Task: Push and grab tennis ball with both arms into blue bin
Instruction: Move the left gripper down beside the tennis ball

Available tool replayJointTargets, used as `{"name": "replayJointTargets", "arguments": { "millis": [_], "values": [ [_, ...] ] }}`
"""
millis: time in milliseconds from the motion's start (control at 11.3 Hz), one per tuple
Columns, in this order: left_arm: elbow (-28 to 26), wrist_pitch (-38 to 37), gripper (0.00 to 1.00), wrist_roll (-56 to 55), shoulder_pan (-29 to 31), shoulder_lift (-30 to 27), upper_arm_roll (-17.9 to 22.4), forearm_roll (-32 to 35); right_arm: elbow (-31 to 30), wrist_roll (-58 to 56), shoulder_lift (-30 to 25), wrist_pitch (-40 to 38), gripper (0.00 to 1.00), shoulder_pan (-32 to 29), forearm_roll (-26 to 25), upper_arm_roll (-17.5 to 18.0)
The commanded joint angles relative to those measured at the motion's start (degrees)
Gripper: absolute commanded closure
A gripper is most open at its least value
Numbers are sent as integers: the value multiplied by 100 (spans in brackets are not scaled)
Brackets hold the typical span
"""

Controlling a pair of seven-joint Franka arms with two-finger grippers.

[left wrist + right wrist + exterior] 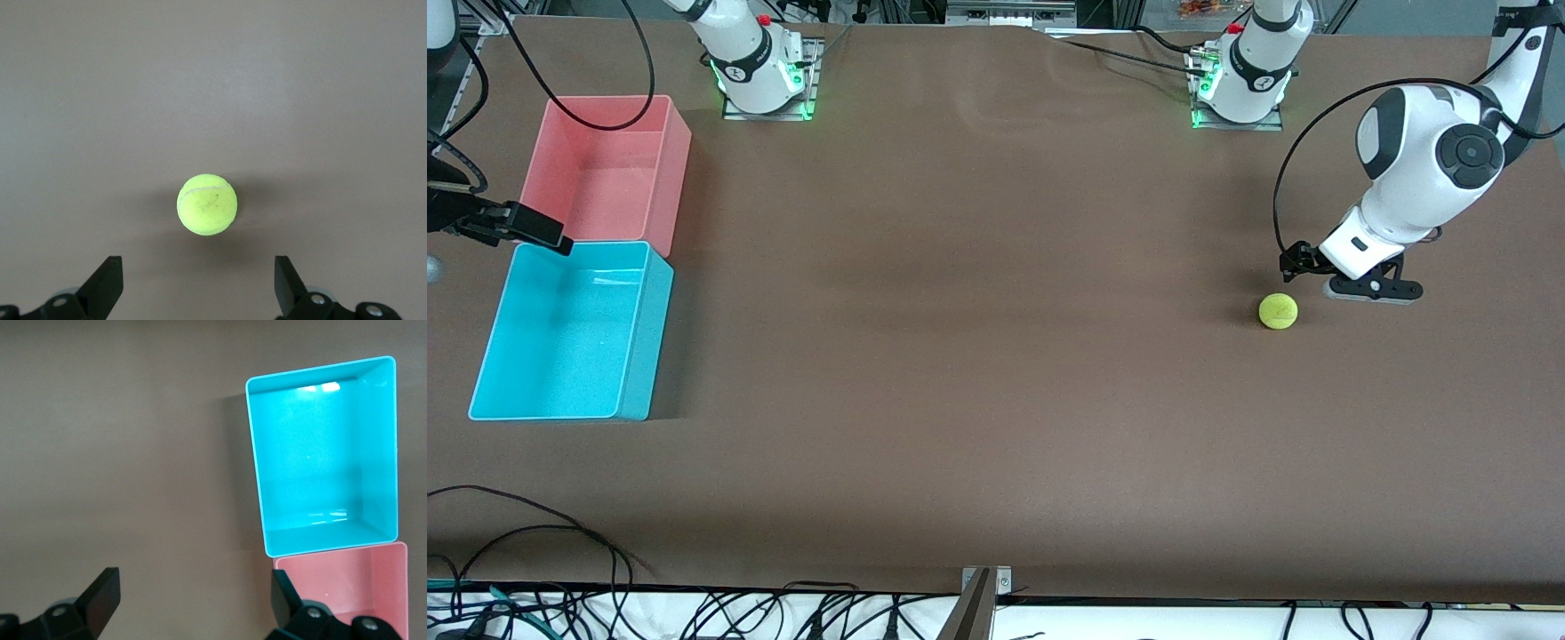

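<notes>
The yellow-green tennis ball [1278, 311] rests on the brown table toward the left arm's end. My left gripper [1374, 290] hangs well above the table near the ball, apart from it. In the left wrist view the tennis ball [207, 204] lies ahead of the left gripper [199, 280], whose fingers stand open with nothing between them. The blue bin [645, 320] sits at the right arm's end and holds nothing. My right gripper [534, 229] hovers high over the bare table beside the blue bin and a pink bin. The right gripper [193, 597] is open and empty, with the blue bin [257, 453] in its view.
A pink bin [671, 169] of the same size touches the blue bin, farther from the front camera; the pink bin [347, 587] also shows in the right wrist view. Cables [560, 533] lie along the table edge nearest the front camera.
</notes>
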Motion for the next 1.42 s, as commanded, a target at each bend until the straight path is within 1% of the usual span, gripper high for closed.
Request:
{"name": "replayJointTargets", "arguments": {
  "millis": [0,89,178,355,533,621,710,976,1243,1331],
  "values": [
    [-174,247,14,1625,101,-14,-14,-14,37,35,-8,-91,0,20,-55,-19],
    [-236,247,23,1977,101,-14,-14,-13,19,35,1,-92,0,12,-55,-19],
    [-254,247,35,2442,136,-6,-5,-13,19,35,1,-92,0,12,-55,-27],
    [-254,273,65,3995,189,56,21,127,19,35,1,-92,0,20,-55,-19],
    [-254,264,94,5052,251,65,65,127,19,35,1,-83,0,20,-55,-19],
    [-254,264,100,5553,251,91,65,197,19,43,1,-83,0,20,-55,-19],
    [-254,273,100,5950,251,83,65,363,19,43,1,-91,0,20,-55,-19],
    [-254,273,100,6715,251,144,65,505,19,35,1,-92,0,20,-55,-19],
    [-254,299,100,7602,373,319,83,505,19,35,27,-57,0,-6,-46,-27],
    [-254,430,100,7780,374,407,91,505,36,35,45,-56,0,-15,-46,-27]
  ]
}}
